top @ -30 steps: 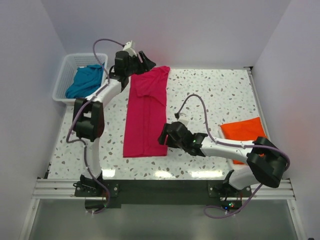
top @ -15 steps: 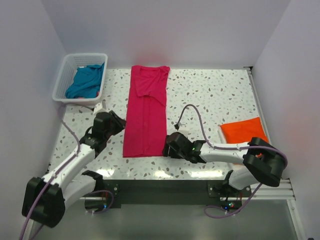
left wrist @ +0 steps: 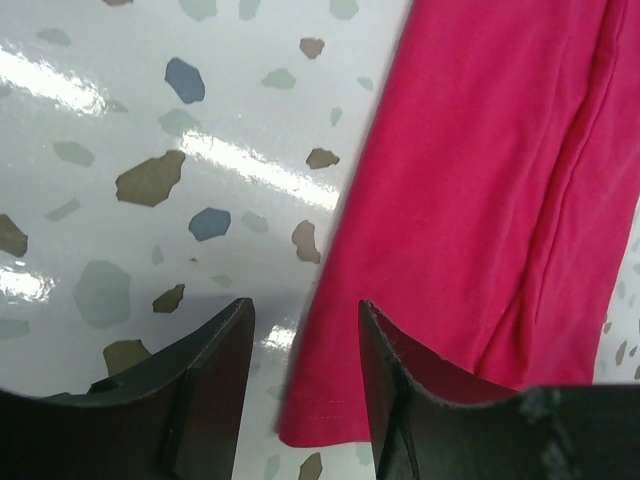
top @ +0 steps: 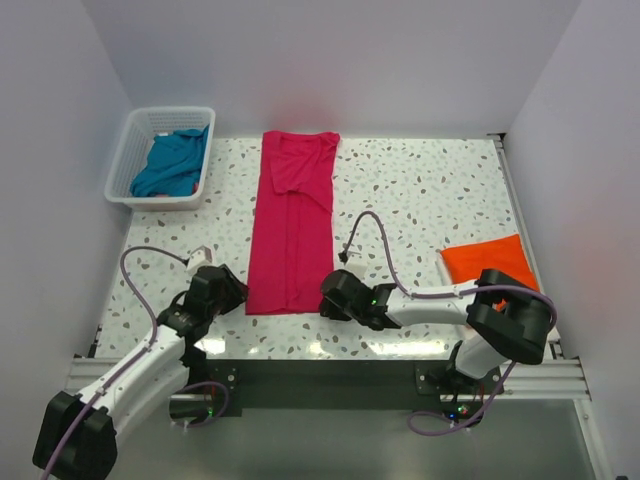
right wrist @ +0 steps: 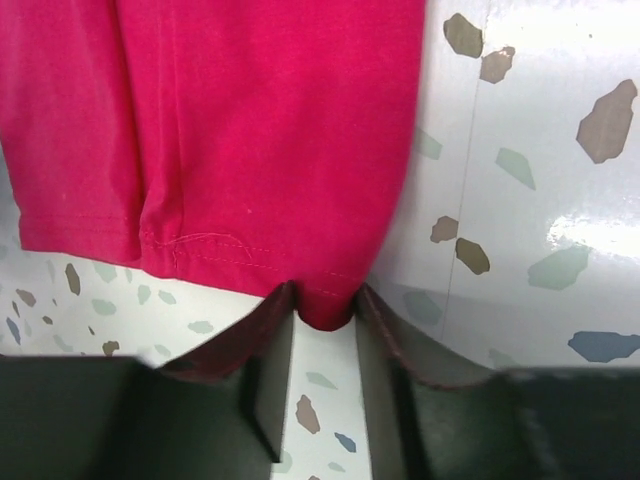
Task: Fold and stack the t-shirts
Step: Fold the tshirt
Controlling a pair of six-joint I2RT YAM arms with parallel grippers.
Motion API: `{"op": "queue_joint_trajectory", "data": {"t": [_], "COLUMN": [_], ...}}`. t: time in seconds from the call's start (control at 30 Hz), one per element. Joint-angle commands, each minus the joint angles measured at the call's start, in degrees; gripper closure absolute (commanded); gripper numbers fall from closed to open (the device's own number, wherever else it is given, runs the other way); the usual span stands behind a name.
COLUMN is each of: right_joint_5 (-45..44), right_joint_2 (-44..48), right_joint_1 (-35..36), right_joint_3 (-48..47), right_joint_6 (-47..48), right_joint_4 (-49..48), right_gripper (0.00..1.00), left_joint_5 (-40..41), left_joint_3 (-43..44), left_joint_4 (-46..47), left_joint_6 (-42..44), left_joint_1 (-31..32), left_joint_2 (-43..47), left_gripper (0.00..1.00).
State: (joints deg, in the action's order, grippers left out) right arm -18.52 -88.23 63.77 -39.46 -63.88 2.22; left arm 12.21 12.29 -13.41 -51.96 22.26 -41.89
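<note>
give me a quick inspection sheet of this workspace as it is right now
surface: speckled terrazzo table, glossy
job's things: crimson-pink t-shirt folded to a long strip, mid-table; orange t-shirt folded at right edge; teal-blue t-shirt crumpled in white lattice basket
clutter: white lattice basket, far left corner
grippers: left gripper open over the strip's near left corner; right gripper astride its near right corner, grip unclear
cables: purple cables looping off each arm
surroundings: plain white walls; metal rail at near edge
</note>
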Motion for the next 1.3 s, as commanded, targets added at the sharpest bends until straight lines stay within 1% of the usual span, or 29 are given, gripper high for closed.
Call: {"op": "queue_joint_trajectory", "data": {"t": [0.0, 0.03, 0.1, 0.17, 0.27, 0.47, 0.63, 0.8, 0.93, 1.07, 1.27], "right_joint_5": [-2.83, -2.92, -2.75, -2.57, -2.48, -3.27, -5.12, -4.42, -3.8, -2.14, -0.37], "right_joint_2": [-0.99, -0.72, -0.11, 0.16, 1.04, 5.68, 8.33, 8.94, 10.35, 11.58, 11.94], "right_joint_1": [0.39, 0.39, 0.31, 0.39, 0.39, 0.31, 0.13, -1.01, -1.54, -2.33, -2.94], "right_joint_3": [0.96, 1.49, 2.11, 2.9, 3.95, 5.45, 5.36, 5.97, 7.91, 9.14, 9.84], "right_joint_6": [-1.51, -1.34, -1.16, -0.81, -0.72, -0.02, 1.3, 2.88, 3.85, 5.34, 6.92], "right_joint_4": [2.52, 2.96, 2.97, 3.14, 4.02, 6.83, 9.56, 10.26, 10.35, 10.52, 10.44], "right_gripper": [0.69, 0.78, 0.83, 0.92, 0.98, 0.98, 0.98, 0.98, 0.98, 0.98, 0.99], "left_joint_5": [0.19, -0.16, -0.87, -0.78, 0.1, 0.18, 0.89, 1.68, 1.42, 2.46, 4.84], "left_joint_3": [-1.83, -2.36, -3.94, -4.73, -4.39, -2.8, -0.87, 0.1, -0.25, -1.92, -2.98], "left_joint_4": [-0.92, -1.0, -0.65, -0.13, -1.18, -3.02, -3.64, -3.99, -4.7, -4.79, -4.44], "left_joint_6": [-1.38, -1.56, -2.35, -2.53, -1.91, -2.0, -2.96, -7.17, -10.43, -15.69, -22.11], "left_joint_1": [1.55, 1.91, 3.13, 4.36, 5.68, 7.88, 10.17, 14.3, 16.58, 21.14, 27.91], "left_joint_2": [2.24, 2.6, 3.13, 2.96, 3.04, 1.9, -1.0, -2.93, -2.32, -2.23, -4.16], "left_gripper": [0.5, 0.5, 0.5, 0.51, 0.5, 0.52, 0.53, 0.53, 0.52, 0.52, 0.48]}}
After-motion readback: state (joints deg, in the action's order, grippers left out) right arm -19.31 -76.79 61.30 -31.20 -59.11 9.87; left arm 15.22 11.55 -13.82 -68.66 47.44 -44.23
